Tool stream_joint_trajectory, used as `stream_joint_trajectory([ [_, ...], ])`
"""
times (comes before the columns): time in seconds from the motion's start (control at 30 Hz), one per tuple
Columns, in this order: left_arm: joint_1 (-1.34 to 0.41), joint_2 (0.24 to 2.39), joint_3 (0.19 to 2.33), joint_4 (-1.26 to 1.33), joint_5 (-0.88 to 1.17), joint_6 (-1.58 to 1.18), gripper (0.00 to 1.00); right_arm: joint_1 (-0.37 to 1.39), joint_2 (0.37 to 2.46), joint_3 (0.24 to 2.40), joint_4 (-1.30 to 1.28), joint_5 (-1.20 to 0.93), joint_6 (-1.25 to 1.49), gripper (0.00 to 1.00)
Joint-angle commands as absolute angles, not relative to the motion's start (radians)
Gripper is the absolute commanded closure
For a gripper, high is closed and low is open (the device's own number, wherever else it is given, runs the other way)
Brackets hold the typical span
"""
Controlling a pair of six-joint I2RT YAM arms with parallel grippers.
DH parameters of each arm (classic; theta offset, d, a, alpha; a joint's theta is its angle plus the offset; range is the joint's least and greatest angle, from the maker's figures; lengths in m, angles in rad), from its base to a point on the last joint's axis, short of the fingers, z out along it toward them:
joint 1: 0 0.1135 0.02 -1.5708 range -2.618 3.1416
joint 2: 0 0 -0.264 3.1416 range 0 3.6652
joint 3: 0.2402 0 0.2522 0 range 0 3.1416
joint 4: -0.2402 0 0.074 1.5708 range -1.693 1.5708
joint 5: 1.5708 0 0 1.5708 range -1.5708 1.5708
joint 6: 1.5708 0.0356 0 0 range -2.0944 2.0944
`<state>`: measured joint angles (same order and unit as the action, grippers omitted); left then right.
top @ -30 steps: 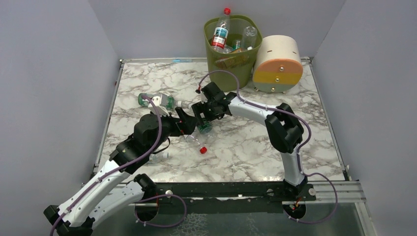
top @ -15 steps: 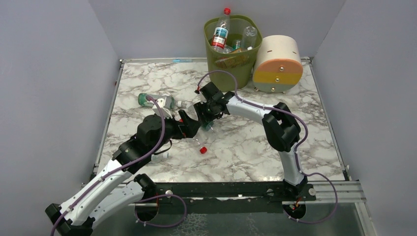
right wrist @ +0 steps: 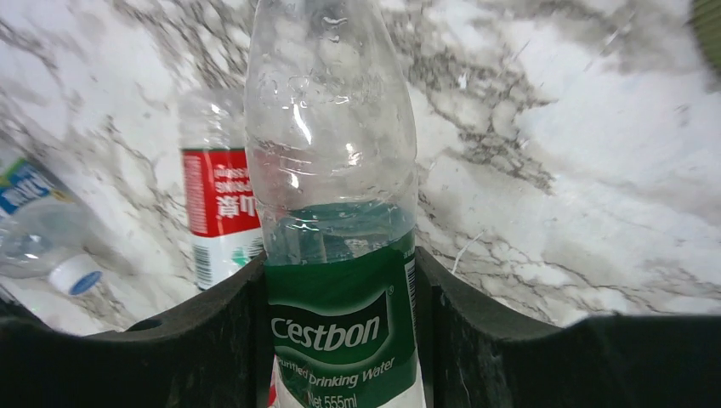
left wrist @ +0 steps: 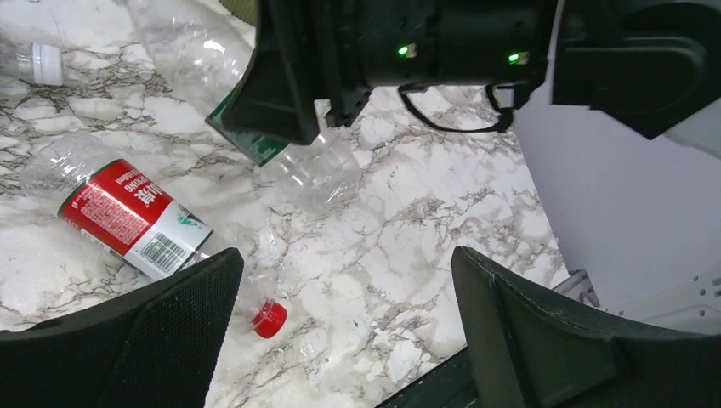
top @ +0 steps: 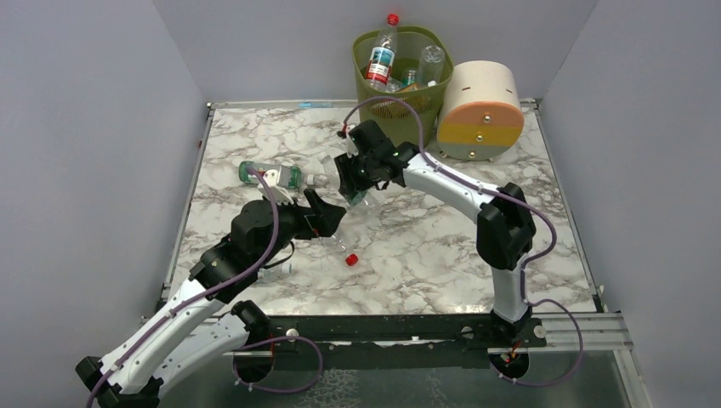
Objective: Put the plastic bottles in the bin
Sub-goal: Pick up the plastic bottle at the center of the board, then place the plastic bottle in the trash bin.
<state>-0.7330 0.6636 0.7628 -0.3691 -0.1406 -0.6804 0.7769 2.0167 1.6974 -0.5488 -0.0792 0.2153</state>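
My right gripper [top: 355,184] [right wrist: 337,340] is shut on a clear plastic bottle with a green label [right wrist: 336,212] [top: 358,199] [left wrist: 289,149], held off the marble table with its base pointing down. A red-label bottle [left wrist: 127,217] [top: 338,246] [right wrist: 219,208] with a red cap [left wrist: 269,319] lies on the table just below it. My left gripper [top: 328,218] [left wrist: 344,257] hangs open beside that red-label bottle, nothing between its fingers. Another clear bottle [top: 272,176] lies further left. The olive-green mesh bin [top: 400,104] stands at the back and holds several bottles.
A cream drum with an orange-and-yellow face [top: 480,110] stands right next to the bin. A blue-label bottle with a white cap [right wrist: 75,274] lies at the left of the right wrist view. Grey walls enclose the table on three sides.
The right gripper closed on the green-label bottle and raised it, moving a little towards the back. The left gripper stayed open and barely shifted.
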Motion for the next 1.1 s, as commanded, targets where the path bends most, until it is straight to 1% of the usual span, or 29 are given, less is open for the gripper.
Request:
stream_joint_trajectory([
  [0.0,-0.730,0.619,0.773,-0.381,-0.185,-0.681,0.01,0.781,1.913,1.786,-0.591,-0.025,0.195,0.48],
  [0.27,-0.730,0.545,0.746,-0.423,-0.223,-0.681,0.01,0.754,1.820,1.935,-0.618,0.028,0.195,0.47],
  [0.37,-0.730,0.538,0.735,-0.424,-0.221,-0.683,0.01,0.709,1.796,1.998,-0.596,0.025,0.210,0.47],
  [0.47,-0.731,0.545,0.732,-0.424,-0.218,-0.686,0.01,0.637,1.792,2.069,-0.563,-0.025,0.233,0.47],
  [0.63,-0.730,0.559,0.740,-0.423,-0.207,-0.681,0.01,0.515,1.812,2.147,-0.478,-0.067,0.278,0.47],
  [0.83,-0.730,0.554,0.734,-0.423,-0.204,-0.688,0.01,0.378,1.853,2.202,-0.305,-0.124,0.355,0.47],
  [0.93,-0.730,0.555,0.733,-0.422,-0.200,-0.691,0.01,0.337,1.898,2.244,-0.232,-0.151,0.388,0.47],
  [1.07,-0.730,0.556,0.735,-0.422,-0.199,-0.695,0.01,0.324,1.970,2.281,-0.122,-0.164,0.364,0.46],
])
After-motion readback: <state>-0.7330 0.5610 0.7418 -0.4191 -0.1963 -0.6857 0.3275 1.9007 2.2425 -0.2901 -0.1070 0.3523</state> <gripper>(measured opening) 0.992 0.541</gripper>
